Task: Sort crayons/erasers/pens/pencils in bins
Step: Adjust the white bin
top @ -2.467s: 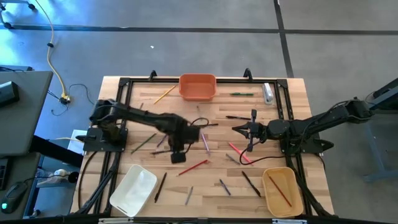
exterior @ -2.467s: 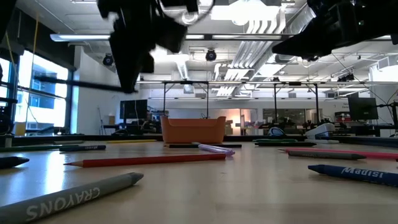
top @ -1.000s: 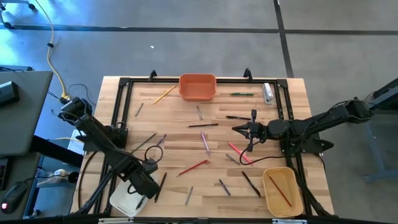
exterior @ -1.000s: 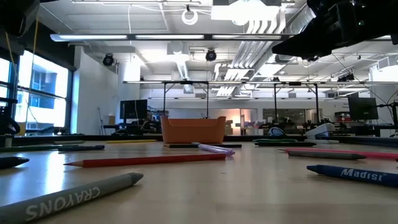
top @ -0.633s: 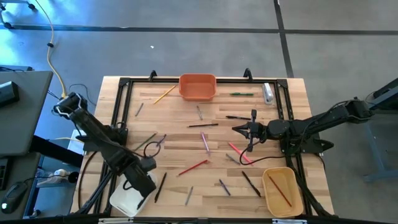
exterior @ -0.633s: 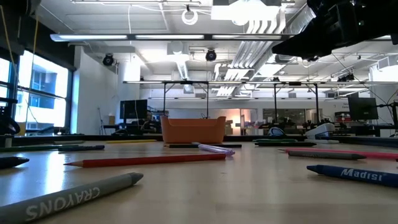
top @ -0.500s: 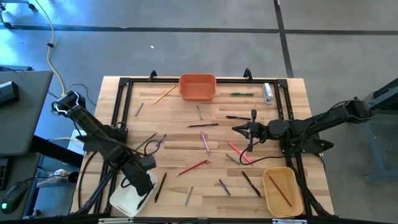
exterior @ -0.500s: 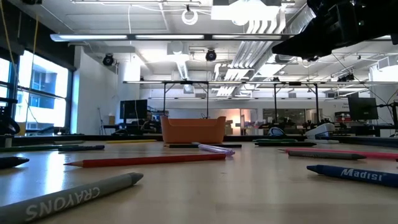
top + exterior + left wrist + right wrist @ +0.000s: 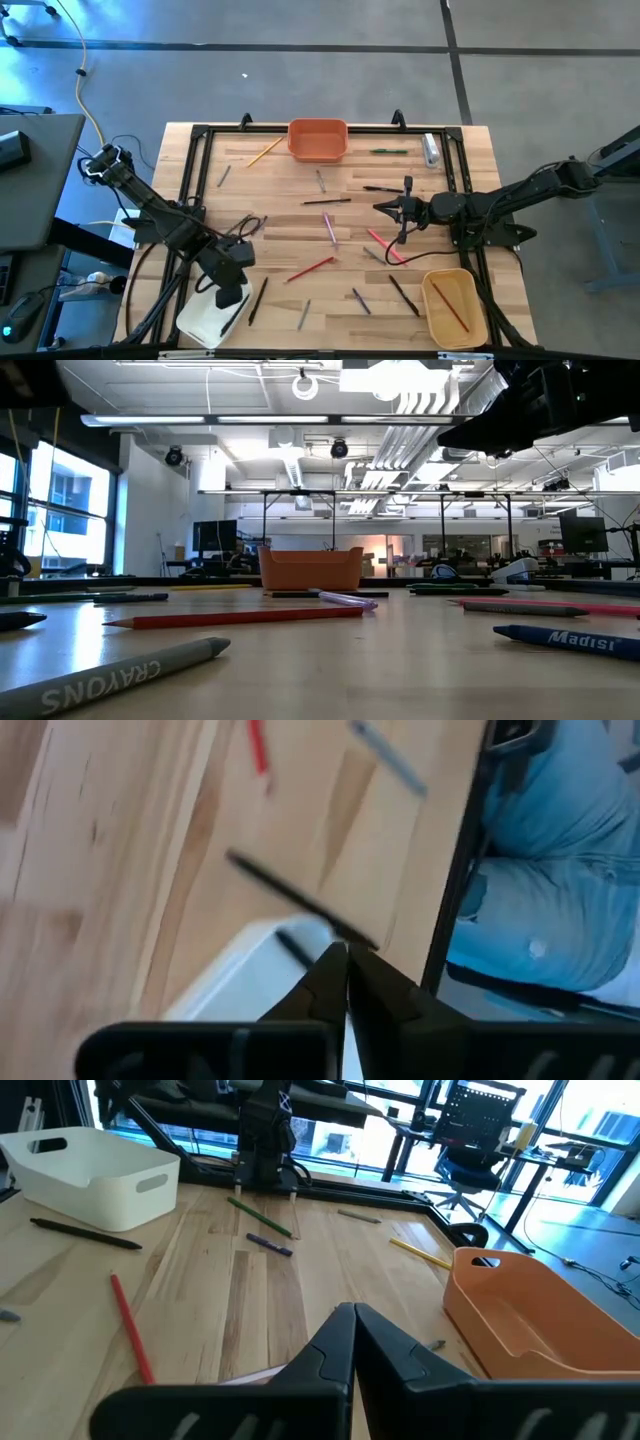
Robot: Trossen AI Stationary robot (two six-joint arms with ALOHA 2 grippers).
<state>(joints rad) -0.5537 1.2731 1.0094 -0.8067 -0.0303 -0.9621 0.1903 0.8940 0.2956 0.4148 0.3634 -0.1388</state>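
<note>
My left gripper [image 9: 231,296], clenched empty, hovers over the white rounded plastic bin [image 9: 200,318]; my right gripper [image 9: 385,207] waits clenched mid-counter.

Two matte black jointed arms, the left arm [image 9: 165,218] and the right arm [image 9: 520,195], rise from black frame rails. A looped black cable [image 9: 247,226] hangs by the left arm's wrist. Each black pincer has tapered, pointed fingers [image 9: 330,1348].

We see a wooden table [image 9: 280,215] carrying an orange bin [image 9: 318,140] at the far edge, a white bin [image 9: 205,315] and tan bin [image 9: 455,308] (near corners), with loose crayons and pencils [image 9: 311,268] scattered between.
</note>
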